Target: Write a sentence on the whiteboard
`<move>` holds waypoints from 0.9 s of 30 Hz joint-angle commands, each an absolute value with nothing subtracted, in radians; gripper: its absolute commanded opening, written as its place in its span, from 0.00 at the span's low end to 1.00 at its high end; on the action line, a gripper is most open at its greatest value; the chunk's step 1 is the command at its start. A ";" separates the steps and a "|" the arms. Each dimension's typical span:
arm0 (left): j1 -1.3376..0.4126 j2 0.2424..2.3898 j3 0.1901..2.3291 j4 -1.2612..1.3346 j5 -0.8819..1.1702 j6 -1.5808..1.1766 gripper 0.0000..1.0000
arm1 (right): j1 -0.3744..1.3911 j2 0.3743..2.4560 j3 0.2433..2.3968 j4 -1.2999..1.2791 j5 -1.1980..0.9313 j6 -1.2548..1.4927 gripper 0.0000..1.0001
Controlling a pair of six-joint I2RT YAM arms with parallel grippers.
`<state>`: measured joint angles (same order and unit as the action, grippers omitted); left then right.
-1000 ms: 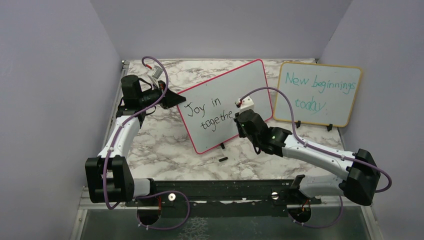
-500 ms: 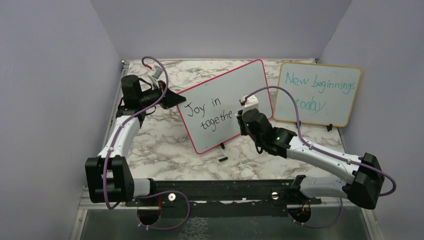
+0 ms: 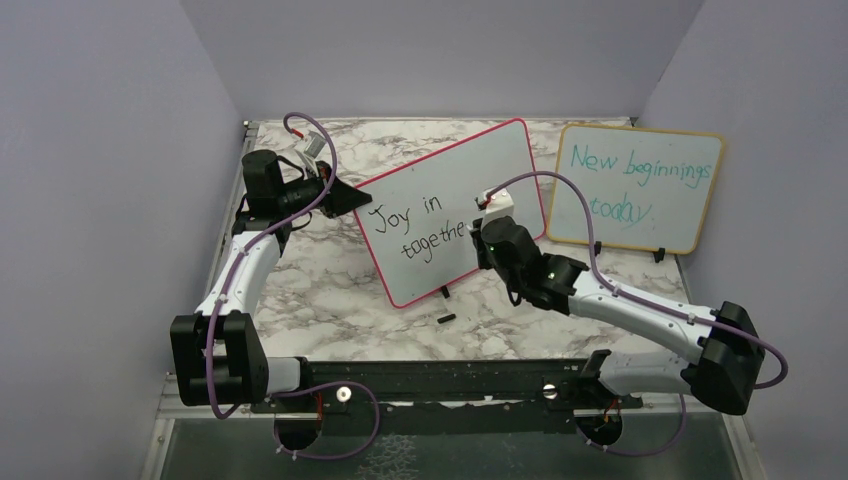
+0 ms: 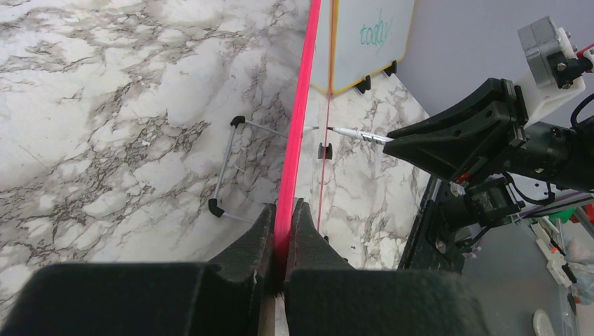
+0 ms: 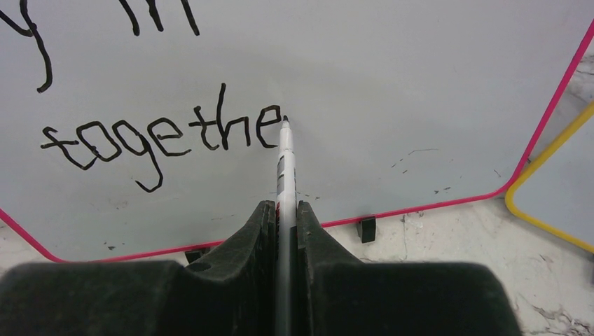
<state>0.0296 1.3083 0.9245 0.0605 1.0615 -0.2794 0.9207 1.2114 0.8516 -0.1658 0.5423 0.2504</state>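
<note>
As viewed from above, note left gripper (image 4: 284, 210) clamped on left edge of whiteboard (image 3: 470, 170), standing toward far edge of table (image 3: 300, 290); sentence (image 5: 161, 136) reading "Joy in togethe"; marker (image 5: 286, 161) tip just after last "e", pinched in right gripper (image 5: 284, 208); yellow-framed board (image 3: 640, 190) at far right corner.

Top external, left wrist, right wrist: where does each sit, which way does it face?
Top external: above, behind the bases, looking down-forward at marble-patterned table, red-framed whiteboard, yellow-framed whiteboard; both arms whole.
Left wrist: on left arm, looking edge-on along the red frame; left claw shut on it.
Right wrist: on right arm, facing the board's face; right claw shut on white marker, tip at black handwriting "togethe".
Shared: both wrist views show the marker tip at the board.
</note>
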 commanded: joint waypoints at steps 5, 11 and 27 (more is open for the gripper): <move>0.020 1.343 0.907 -0.026 0.937 -0.169 0.00 | 0.906 1.223 0.862 -0.116 0.583 0.241 0.00; 0.020 1.343 0.908 -0.026 0.939 -0.169 0.00 | 0.902 1.230 0.861 -0.104 0.577 0.241 0.00; 0.020 1.343 0.908 -0.026 0.940 -0.169 0.00 | 0.900 1.235 0.840 -0.194 0.560 0.282 0.00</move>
<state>0.0296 1.3083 0.9245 0.0601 1.0615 -0.2794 0.9077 1.2350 0.8516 -0.1562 0.5522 0.2581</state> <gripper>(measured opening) 0.040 0.164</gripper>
